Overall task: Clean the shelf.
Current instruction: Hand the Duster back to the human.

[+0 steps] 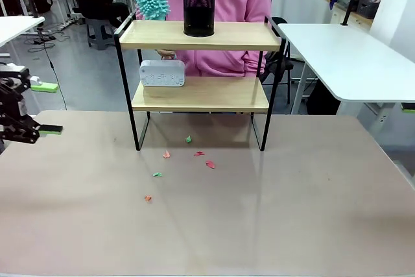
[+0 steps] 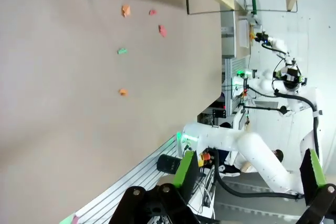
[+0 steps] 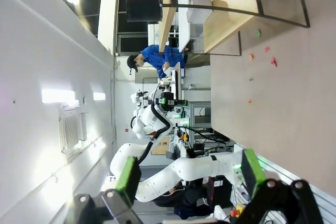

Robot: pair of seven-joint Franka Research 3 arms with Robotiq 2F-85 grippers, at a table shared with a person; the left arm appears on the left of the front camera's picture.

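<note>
Left tool (image 1: 50, 108) gapes released, well left of the shelf (image 1: 200, 36); coloured scraps (image 1: 210, 164) lie under and in front of the shelf. Right tool (image 3: 189, 174) likewise released, grasping nothing.

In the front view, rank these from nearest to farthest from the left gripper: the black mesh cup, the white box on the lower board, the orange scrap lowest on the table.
From the left gripper, at the table's left edge:
1. Orange scrap, on the table in front of the shelf, and white box, left end of the lower board: too close to call.
2. Black mesh cup, on the top board, plainly farthest.
</note>
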